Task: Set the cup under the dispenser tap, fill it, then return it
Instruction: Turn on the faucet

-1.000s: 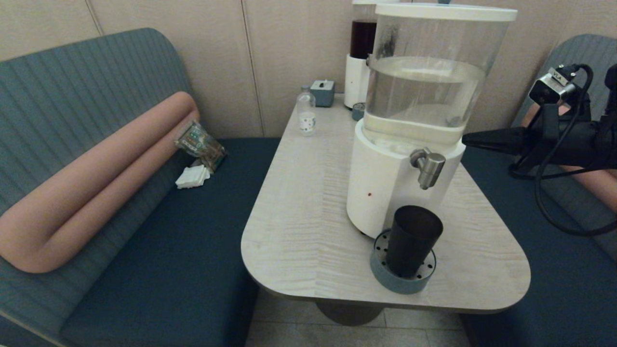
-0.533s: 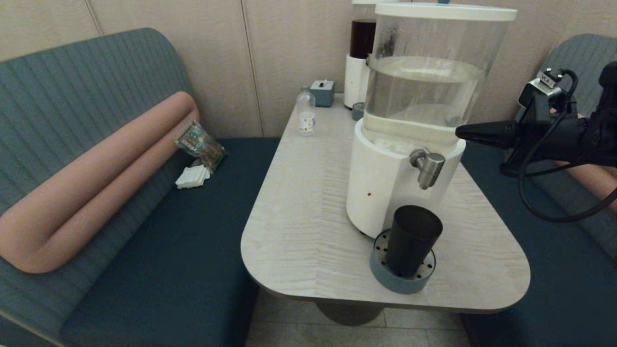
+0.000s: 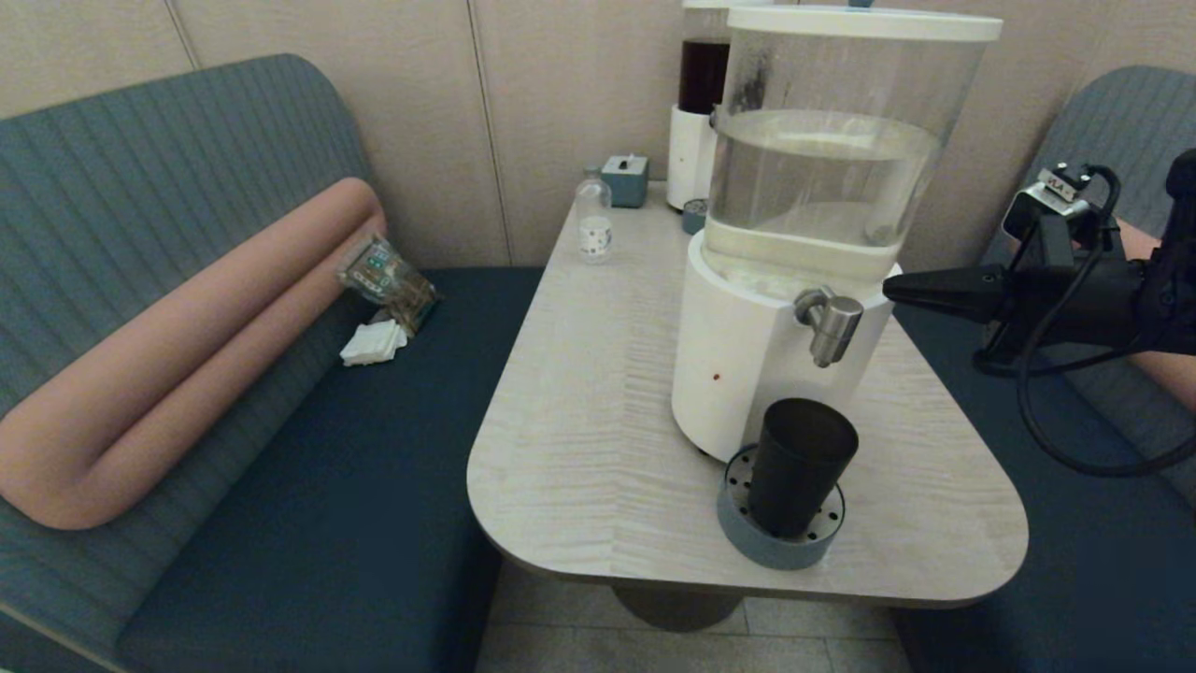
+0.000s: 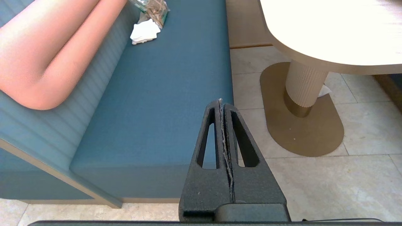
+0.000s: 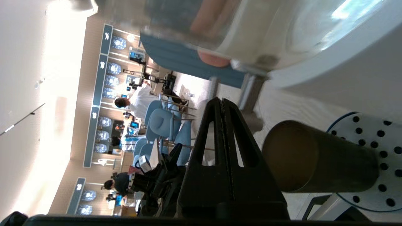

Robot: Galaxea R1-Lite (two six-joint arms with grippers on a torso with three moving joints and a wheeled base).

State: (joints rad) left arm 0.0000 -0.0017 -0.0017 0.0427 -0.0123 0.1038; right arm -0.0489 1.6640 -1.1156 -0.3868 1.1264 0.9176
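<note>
The dark cup (image 3: 801, 466) stands upright on a round blue drip tray (image 3: 780, 537), right below the steel dispenser tap (image 3: 830, 322) of the big clear water tank (image 3: 827, 168). My right gripper (image 3: 889, 285) hovers shut and empty just right of the tap, level with the white base's top. In the right wrist view the shut gripper (image 5: 222, 101) points toward the tap (image 5: 250, 91), with the cup (image 5: 317, 158) lying off to one side. My left gripper (image 4: 221, 102) is shut and parked low over the floor by the bench, off the head view.
A narrower dark-liquid dispenser (image 3: 701, 103), a small clear bottle (image 3: 593, 220) and a blue-grey box (image 3: 625, 179) stand at the table's far end. Blue benches flank the table (image 3: 579, 411); a packet (image 3: 388, 279) and napkins (image 3: 374, 343) lie on the left bench.
My right gripper rose slightly and edged left toward the tank, then dropped back down to tap height. The cup has stayed on the drip tray.
</note>
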